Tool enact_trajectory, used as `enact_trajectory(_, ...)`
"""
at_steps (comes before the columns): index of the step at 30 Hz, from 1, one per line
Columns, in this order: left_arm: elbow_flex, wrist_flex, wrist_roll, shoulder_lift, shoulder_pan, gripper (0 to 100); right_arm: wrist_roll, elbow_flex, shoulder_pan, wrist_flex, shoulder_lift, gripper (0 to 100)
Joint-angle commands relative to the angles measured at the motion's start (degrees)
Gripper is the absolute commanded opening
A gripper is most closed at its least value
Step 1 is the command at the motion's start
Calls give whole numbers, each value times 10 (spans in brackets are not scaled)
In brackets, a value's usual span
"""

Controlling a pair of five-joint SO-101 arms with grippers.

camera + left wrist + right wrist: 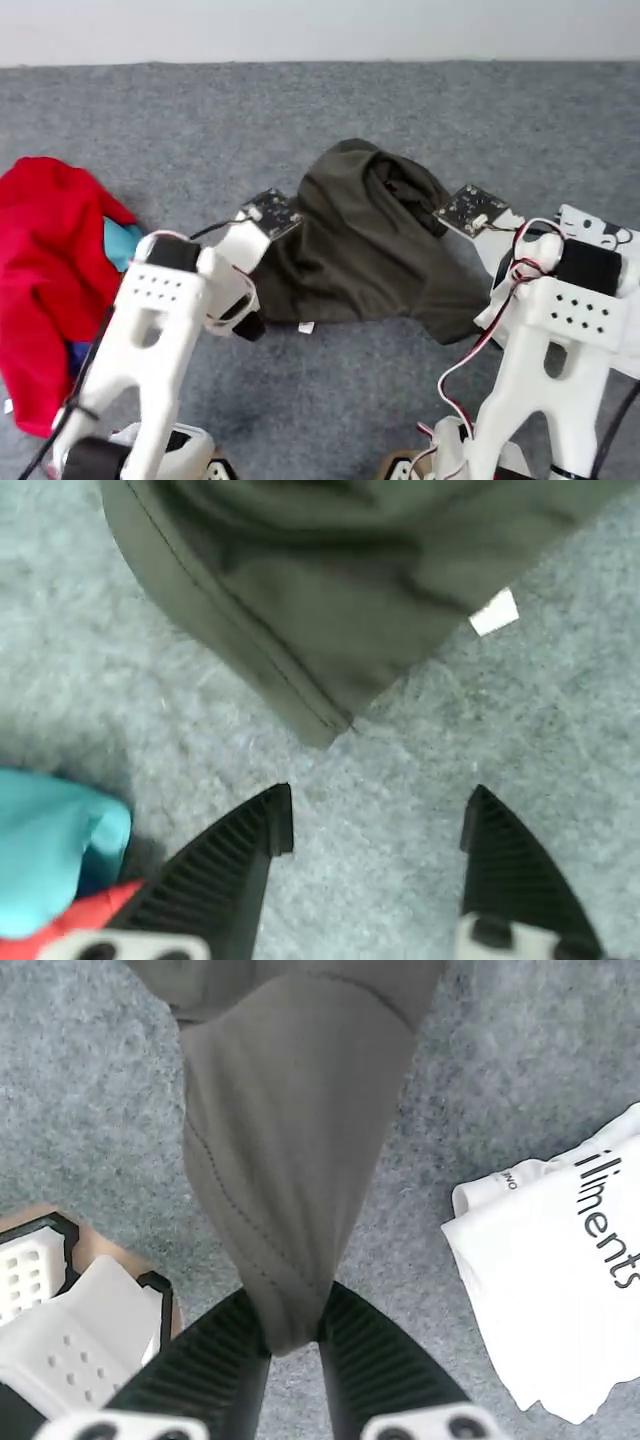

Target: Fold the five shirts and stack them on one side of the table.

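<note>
Pinching a fold of the olive shirt (290,1110), my right gripper (292,1310) has both black fingers (215,1360) clamped on the cloth, which narrows to a strip between the tips at the bottom centre of the right wrist view. The white shirt (560,1290) lies crumpled at that frame's right edge, cut off by the border and apart from the olive one. A white arm base (70,1330) sits in the lower left corner.

My left gripper (380,800) is released at the bottom of the left wrist view. Its tips are spread wide over bare grey table covering (400,880), holding nothing, just short of the olive shirt's hemmed corner above them. A small white tag (495,613) sticks out from the shirt's edge at upper right. The teal shirt (50,850) and a sliver of the red shirt (100,910) crowd the lower left corner, both cropped.

From the high view I see the olive shirt heaped at centre frame, between the left arm (160,310) and the right arm (555,320). A black fingertip of my left gripper shows beside the shirt there, but the right arm covers its gripper, so I cannot make out its fingers from above. The red shirt spreads down the left edge, partly out of frame, with teal at its right side and a scrap of blue cloth (78,355) lower down. How those pieces are layered I cannot tell. The white shirt is mostly hidden behind the right arm at the right edge.
</note>
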Motion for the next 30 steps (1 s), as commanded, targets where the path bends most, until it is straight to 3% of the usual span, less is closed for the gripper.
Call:
enact_trajectory(1,-46,-8,-33,60,12,276,4,-2,5,22,-17,9)
enact_trajectory(15,-151,-37,-51,280,13,269,3,-2,5,22,-17,9)
enact_trajectory(30,-159,-12,-51,342,13,13,3,-4,5,22,-18,9)
